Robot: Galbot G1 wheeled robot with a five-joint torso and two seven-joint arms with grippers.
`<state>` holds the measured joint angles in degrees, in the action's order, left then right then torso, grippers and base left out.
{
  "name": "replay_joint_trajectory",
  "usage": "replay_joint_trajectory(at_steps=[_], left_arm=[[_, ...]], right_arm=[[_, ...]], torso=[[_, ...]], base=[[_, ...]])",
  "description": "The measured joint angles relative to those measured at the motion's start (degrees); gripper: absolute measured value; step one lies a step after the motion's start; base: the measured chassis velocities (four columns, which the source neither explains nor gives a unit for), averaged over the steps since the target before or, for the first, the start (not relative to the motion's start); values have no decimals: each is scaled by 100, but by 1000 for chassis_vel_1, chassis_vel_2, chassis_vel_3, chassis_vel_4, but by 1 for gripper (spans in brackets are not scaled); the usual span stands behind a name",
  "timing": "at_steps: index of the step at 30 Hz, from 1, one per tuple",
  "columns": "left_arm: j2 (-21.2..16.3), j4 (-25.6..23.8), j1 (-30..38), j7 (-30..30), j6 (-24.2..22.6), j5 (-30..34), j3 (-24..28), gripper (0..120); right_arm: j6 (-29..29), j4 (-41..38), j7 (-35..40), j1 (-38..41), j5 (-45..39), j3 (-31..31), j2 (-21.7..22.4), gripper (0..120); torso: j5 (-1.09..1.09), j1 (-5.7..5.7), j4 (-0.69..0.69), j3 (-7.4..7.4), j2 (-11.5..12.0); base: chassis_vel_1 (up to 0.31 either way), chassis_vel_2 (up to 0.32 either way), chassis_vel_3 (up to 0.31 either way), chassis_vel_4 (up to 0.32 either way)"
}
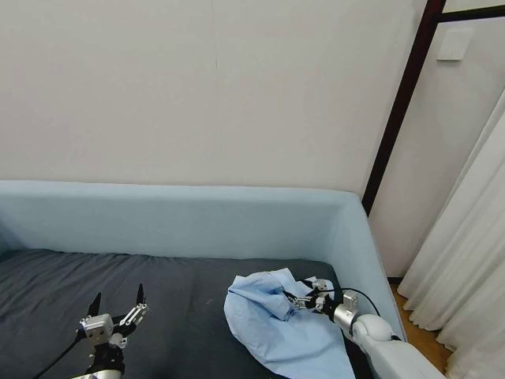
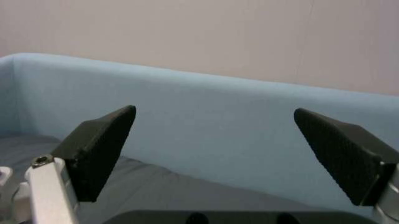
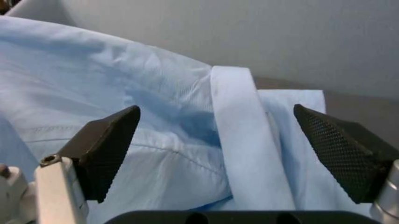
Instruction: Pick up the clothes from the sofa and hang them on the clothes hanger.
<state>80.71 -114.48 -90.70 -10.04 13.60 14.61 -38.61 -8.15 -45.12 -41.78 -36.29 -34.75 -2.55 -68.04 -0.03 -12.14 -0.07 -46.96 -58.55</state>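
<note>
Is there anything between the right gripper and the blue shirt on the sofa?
Nothing visible does. The right gripper is at the crumpled edge of the shirt on the sofa seat, jaws open with cloth lying between them. The left gripper hovers open over the seat, apart from the shirt.

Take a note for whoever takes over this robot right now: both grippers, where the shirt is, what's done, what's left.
Right gripper: open and low at the blue shirt. Its fingers stand on either side of a folded fabric band and are not closed on it.
Left gripper: open, holding nothing, raised over the dark seat on the left side of the sofa.
Shirt: crumpled on the seat, close to the sofa's right armrest.
Done: right arm is in place for a grasp.
Left: close on the shirt, lift it, and hang it up.
</note>
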Motion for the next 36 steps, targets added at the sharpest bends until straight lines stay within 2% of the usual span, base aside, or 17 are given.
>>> replay_joint_trajectory(at_steps=[4, 8, 12, 16, 18, 21, 23, 28, 30, 33, 36], left_arm=[[38, 0, -4, -2, 1, -33, 6, 100], [56, 0, -11, -2, 2, -50, 10, 100], [66, -3, -13, -5, 2, -54, -2, 100], [93, -15, -24, -9, 3, -62, -7, 100], [101, -16, -26, -9, 4, -66, -7, 100], [125, -23, -37, -12, 8, -84, -6, 100], [127, -25, -41, -13, 9, -87, -6, 100], [138, -48, -67, -19, 18, -97, -9, 100], [140, -51, -68, -20, 19, -99, -9, 100], [152, -60, -72, -21, 20, -112, -4, 100], [161, -65, -78, -22, 21, -120, 1, 100]], right_arm=[[-37, 258, -33, 54, 77, -64, -118, 93], [19, 303, 347, 66, 108, -59, -176, 93], [201, 279, 767, 68, 102, -25, -201, 84], [228, 278, 468, 68, 131, -12, -198, 68], [228, 277, 355, 68, 154, -12, -197, 65], [228, 287, 105, 68, 222, -23, -208, 49], [228, 288, 87, 68, 231, -25, -209, 47], [174, 281, 85, 59, 277, -39, -193, 24], [161, 280, 89, 58, 292, -40, -186, 21], [93, 244, 162, 44, 337, -39, -157, 6], [25, 195, 271, 22, 343, -24, -135, 0]], torso=[[0, 0, 0, 0, 0], [0, 0, 1, 0, 0], [0, 0, 0, 0, 0], [0, 0, 0, 0, 0], [0, 0, 0, 0, 0], [0, 0, 0, 0, 0], [0, 0, 0, 0, 0], [0, 0, 0, 0, 0], [0, 0, 0, 0, 0], [0, 0, 0, 0, 0], [0, 0, 0, 0, 0]], base=[[0, 0, 0, 0], [0, 0, 0, 0], [0, 0, 0, 0], [0, 0, 0, 0], [0, 0, 0, 0], [0, 0, 0, 0], [0, 0, 0, 0], [0, 0, 0, 0], [0, 0, 0, 0], [0, 0, 0, 0], [0, 0, 0, 0]])
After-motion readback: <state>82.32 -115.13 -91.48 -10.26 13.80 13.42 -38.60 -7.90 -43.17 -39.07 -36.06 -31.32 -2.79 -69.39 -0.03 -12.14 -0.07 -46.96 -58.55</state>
